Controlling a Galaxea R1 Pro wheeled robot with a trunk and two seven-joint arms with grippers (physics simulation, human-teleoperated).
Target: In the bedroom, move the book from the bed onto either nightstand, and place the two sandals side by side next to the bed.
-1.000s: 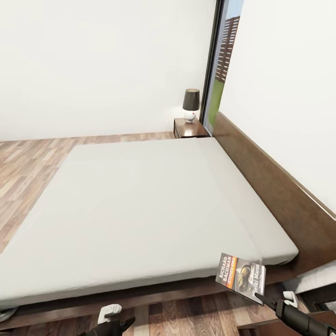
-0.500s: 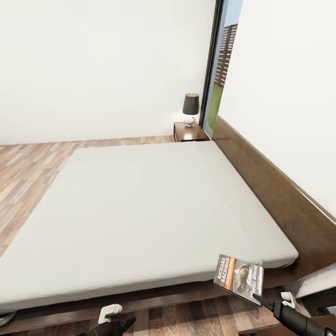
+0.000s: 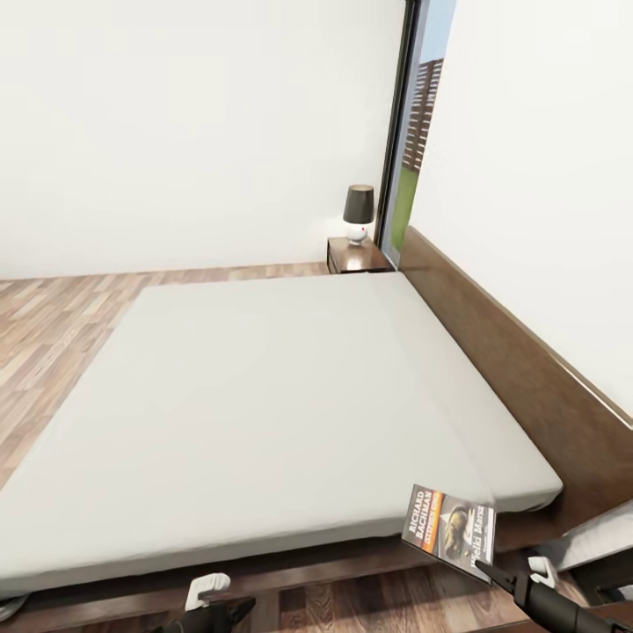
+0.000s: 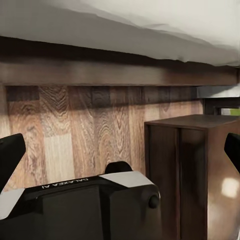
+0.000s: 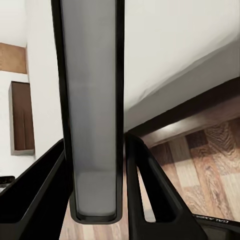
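The book [image 3: 451, 532], a dark paperback with white lettering and an orange band, hangs over the floor just off the bed's near corner. My right gripper [image 3: 489, 569] is shut on its lower edge. In the right wrist view the book [image 5: 92, 110] shows edge-on, clamped between the black fingers [image 5: 152, 190]. The bed [image 3: 264, 396] has a bare off-white mattress and a dark headboard [image 3: 519, 378]. One nightstand [image 3: 356, 256] stands at its far side. Another nightstand [image 4: 192, 165] stands close ahead of my left gripper [image 4: 120, 150], which is open. My left gripper [image 3: 218, 607] sits low by the bed frame.
A black-shaded lamp [image 3: 358, 211] stands on the far nightstand, beside a tall black-framed window [image 3: 413, 132]. Wood-plank floor [image 3: 53, 325] runs along the bed's left side and under the frame [image 4: 120, 70]. A pale cushion-like shape [image 3: 598, 532] lies at the lower right.
The whole picture has slid down a little, so the camera has moved. The book stays in my right gripper off the bed's near corner. The left gripper holds its place.
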